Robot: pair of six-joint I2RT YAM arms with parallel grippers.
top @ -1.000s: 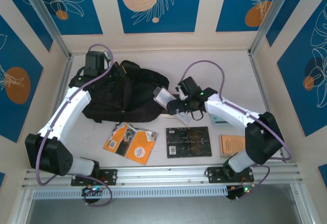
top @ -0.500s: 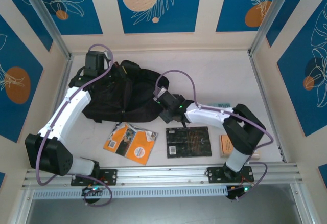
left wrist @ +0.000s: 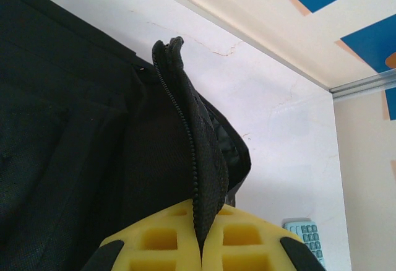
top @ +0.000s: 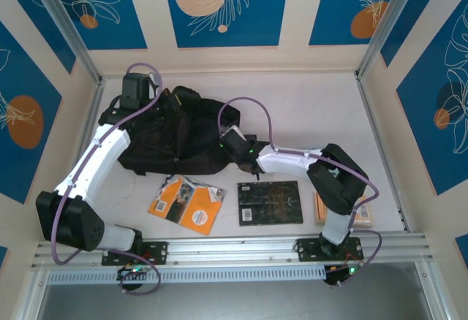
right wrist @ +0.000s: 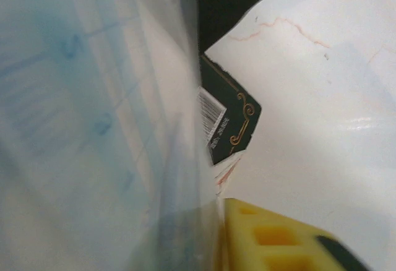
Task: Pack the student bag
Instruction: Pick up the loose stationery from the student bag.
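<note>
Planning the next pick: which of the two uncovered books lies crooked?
The orange book, left of the black book; it is turned at an angle, while the black one sits square to the near rail.

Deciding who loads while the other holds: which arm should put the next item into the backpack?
Right. The right gripper sits at the backpack edge with a translucent sheet against it. The left gripper is shut on the zipper edge, probably holding it open.

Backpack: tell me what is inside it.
None of the contents show. The left gripper has its jaws shut on the zipper edge of the backpack. Beyond that edge only dark fabric is visible, and it covers the inside.
</note>
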